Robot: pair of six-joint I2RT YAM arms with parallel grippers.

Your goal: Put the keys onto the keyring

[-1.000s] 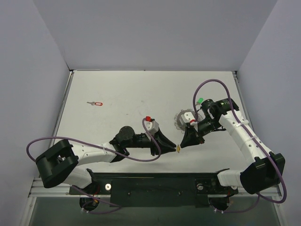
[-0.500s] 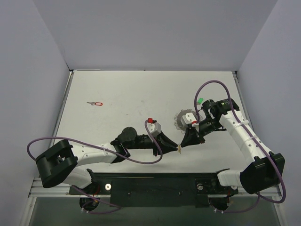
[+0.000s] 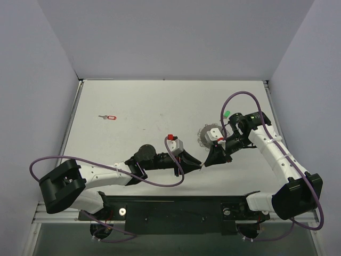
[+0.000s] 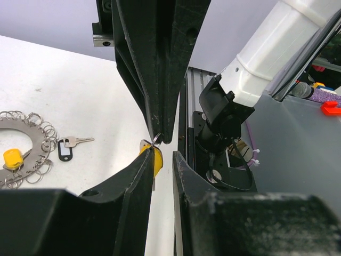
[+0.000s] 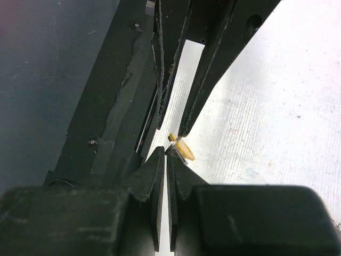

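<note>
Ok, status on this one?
Right tool shut, left tool grip unclear, tips meeting at yellow key. Keyring flat on table, apart. No obstruction seen.

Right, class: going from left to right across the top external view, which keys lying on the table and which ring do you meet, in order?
red key → keyring → green key

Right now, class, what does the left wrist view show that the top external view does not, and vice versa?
Left wrist only: the dark grey key beside the keyring, and the yellow key between the left gripper and right gripper. Top external only: the red key and the green key. Both: the keyring and both grippers, tip to tip.
</note>
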